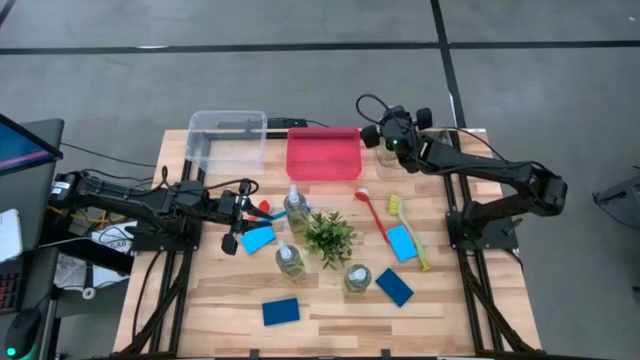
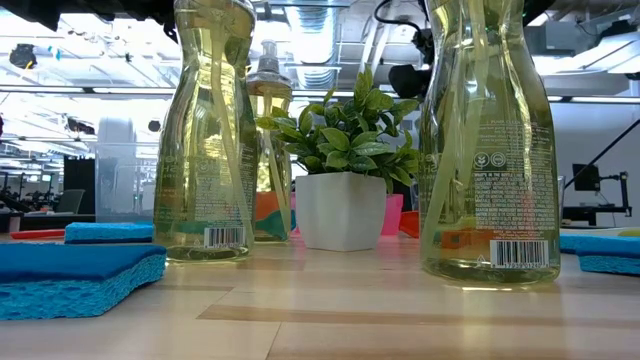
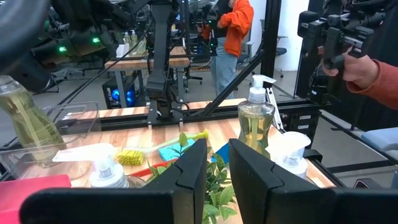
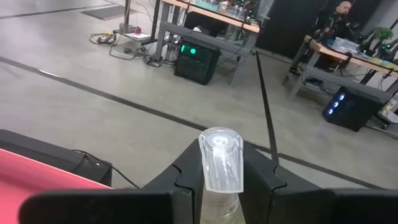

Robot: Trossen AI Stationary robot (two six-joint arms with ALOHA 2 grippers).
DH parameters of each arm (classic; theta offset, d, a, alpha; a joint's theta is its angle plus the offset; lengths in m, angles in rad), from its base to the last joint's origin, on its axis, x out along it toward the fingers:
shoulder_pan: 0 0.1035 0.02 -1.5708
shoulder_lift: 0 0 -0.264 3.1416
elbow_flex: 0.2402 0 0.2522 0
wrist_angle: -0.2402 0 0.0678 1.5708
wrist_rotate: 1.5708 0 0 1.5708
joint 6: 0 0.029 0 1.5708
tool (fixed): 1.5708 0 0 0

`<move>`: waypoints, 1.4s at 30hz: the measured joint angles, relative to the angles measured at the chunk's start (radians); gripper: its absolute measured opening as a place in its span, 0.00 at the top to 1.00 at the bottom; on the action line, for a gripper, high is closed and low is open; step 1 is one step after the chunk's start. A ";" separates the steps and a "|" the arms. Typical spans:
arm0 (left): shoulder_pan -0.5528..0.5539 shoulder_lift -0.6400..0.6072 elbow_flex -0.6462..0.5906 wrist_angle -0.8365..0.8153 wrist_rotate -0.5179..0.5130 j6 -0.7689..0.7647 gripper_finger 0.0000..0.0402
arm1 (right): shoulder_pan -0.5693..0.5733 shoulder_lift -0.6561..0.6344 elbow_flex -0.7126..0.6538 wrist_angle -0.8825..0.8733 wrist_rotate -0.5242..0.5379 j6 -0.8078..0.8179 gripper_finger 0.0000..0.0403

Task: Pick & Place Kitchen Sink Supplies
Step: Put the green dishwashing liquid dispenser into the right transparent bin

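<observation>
Left gripper hovers low over the wooden tabletop by a flat blue rectangular sponge, jaws narrowly apart and empty; right gripper, past the pink bin, has jaws clamped on a clear pump bottle of yellow-green liquid.

Past my left pincer, nearly closed on nothing, I see pump bottles, a yellow brush and the plant.
</observation>
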 joint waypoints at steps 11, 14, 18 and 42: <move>0.000 0.000 0.000 0.000 0.000 0.000 0.83 | -0.039 0.000 0.000 -0.002 -0.096 0.040 0.84; 0.000 0.000 0.000 0.000 0.000 0.000 0.83 | -0.038 0.000 0.000 -0.003 -0.101 0.040 0.84; 0.000 0.000 0.000 0.000 0.000 0.000 0.83 | -0.040 0.000 0.000 -0.026 -0.101 0.041 0.84; 0.000 0.000 0.000 0.000 0.000 0.000 0.83 | -0.091 0.000 0.000 -0.102 -0.100 0.067 0.84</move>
